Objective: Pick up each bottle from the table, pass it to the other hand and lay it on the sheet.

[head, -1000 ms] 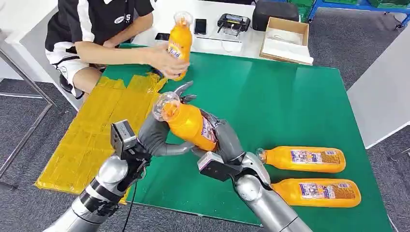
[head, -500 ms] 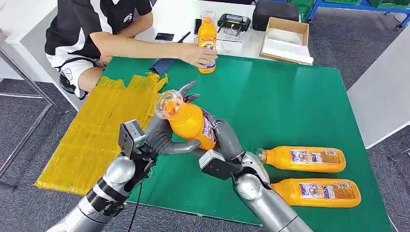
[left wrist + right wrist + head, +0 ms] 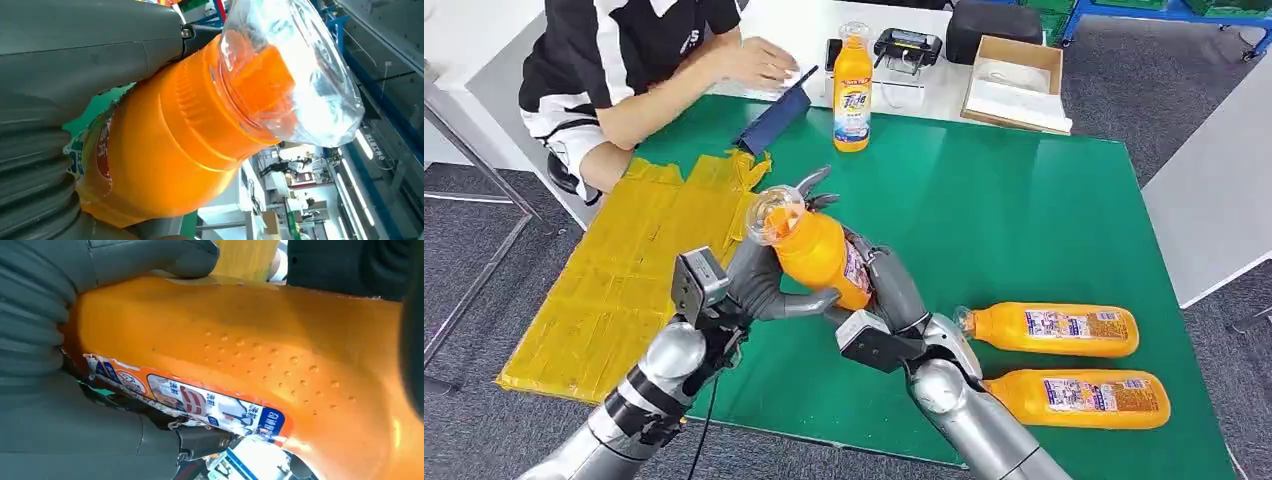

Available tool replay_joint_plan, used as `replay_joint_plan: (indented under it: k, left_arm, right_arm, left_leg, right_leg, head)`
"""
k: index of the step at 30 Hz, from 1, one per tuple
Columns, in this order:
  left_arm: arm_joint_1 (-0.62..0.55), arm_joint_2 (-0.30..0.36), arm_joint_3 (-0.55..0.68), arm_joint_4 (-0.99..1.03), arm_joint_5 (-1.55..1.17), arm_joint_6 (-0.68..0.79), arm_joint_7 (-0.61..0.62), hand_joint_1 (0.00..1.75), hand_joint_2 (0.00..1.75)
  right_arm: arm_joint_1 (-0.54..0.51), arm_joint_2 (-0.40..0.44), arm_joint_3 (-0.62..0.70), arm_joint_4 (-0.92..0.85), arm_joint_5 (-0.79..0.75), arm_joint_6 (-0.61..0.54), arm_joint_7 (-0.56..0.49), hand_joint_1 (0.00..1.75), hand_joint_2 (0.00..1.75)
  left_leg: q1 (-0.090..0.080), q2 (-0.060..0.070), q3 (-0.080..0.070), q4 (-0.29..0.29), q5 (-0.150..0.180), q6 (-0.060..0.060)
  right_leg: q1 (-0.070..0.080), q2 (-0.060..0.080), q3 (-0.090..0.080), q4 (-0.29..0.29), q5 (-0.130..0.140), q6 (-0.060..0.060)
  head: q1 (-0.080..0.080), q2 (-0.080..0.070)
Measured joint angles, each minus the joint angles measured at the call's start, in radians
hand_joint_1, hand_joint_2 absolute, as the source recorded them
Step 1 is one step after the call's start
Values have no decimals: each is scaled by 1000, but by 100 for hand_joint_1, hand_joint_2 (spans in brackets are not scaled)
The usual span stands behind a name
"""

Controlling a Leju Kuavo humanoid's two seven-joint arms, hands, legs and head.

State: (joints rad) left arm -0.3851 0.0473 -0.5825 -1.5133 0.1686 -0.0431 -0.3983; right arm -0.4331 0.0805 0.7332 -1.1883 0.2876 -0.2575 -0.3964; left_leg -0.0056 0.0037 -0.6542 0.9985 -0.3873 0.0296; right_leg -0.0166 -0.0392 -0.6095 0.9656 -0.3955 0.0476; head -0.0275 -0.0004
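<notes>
Where the two arms meet above the near part of the green table (image 3: 1024, 200), both hands clasp one orange bottle (image 3: 819, 255), tilted with its clear cap (image 3: 772, 215) up and toward the left hand. The left hand (image 3: 759, 285) cups the neck end from below, its thumb lying along the underside; the left wrist view shows the shoulder of the bottle (image 3: 170, 145) pressed against the grey cover, with the cap (image 3: 295, 75) jutting past the fingers. The right hand (image 3: 879, 280) wraps the labelled base end, its fingers (image 3: 809, 190) curled over the far side of the body; the right wrist view shows a grey thumb (image 3: 165, 257) bearing on the orange wall (image 3: 250, 350) above the label (image 3: 190, 400). Both hands are closed on the bottle, and which one carries the weight cannot be told.

Beside the right forearm, two more bottles (image 3: 1049, 328) (image 3: 1079, 398) lie flat on the table, side by side, caps toward the hands. Beyond the left hand's side, the yellow sheet (image 3: 624, 280) covers the table's edge. Well beyond the fingers, a fourth bottle (image 3: 852, 90) stands upright near the far edge. Farther still, a person (image 3: 624, 60) sits at the corner, one hand (image 3: 759, 62) on a white surface near a dark blue folder.
</notes>
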Motion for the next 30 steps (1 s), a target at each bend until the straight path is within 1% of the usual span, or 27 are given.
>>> replay_joint_plan:
  k: [13,20,30]
  left_arm:
    - [-15,-5,-14,18,-4,22,-25,175,175]
    - [-39,-33,-22,61,-35,52,-71,175,175]
    - [-55,-41,-29,91,-36,51,-94,175,175]
  right_arm:
    - [-10,1,8,12,-10,-18,-9,175,175]
    - [-21,31,8,25,-1,-43,21,175,175]
    - [-25,33,8,31,-4,-50,21,175,175]
  left_leg:
    - [0,0,0,0,0,0]
    - [0,0,0,0,0,0]
    - [0,0,0,0,0,0]
  right_leg:
    - [0,0,0,0,0,0]
    - [0,0,0,0,0,0]
    - [0,0,0,0,0,0]
  head:
    - [0,0]
    - [0,0]
    - [0,0]
